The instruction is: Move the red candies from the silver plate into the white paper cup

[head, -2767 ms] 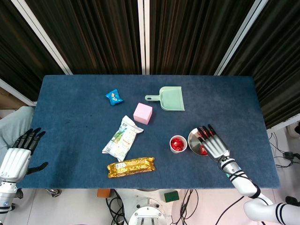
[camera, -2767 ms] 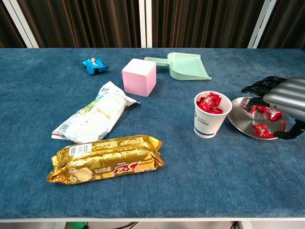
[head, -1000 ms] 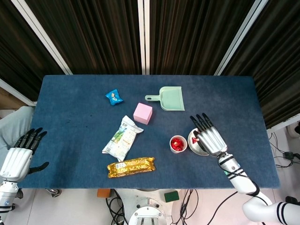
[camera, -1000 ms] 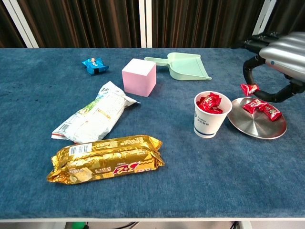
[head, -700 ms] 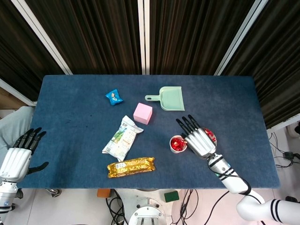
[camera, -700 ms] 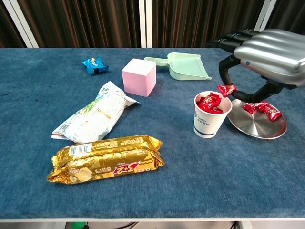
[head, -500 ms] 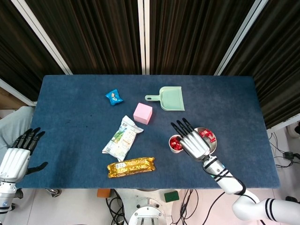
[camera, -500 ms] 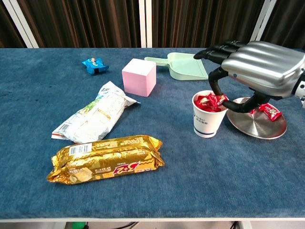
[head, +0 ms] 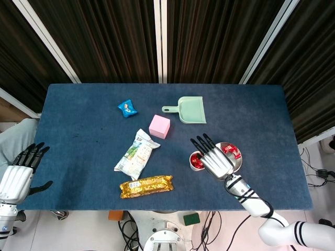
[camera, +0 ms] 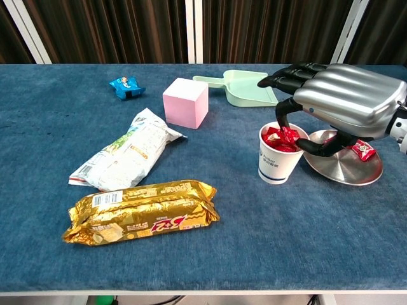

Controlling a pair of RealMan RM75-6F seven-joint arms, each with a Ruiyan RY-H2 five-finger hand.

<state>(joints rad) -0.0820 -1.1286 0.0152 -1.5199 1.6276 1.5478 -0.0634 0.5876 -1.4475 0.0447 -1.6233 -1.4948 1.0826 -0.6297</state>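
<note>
Right now my right hand [camera: 346,98] pinches 1 red candy [camera: 288,134] between thumb and a finger, just over the mouth of the white paper cup [camera: 277,161], its wrapper's long axis running roughly left to right. Beside the cup, nearer the table's right edge, the silver plate [camera: 346,169] holds more candies [camera: 362,149]. My left hand [head: 21,172] hangs off the table's left edge, fingers spread, holding nothing.
</note>
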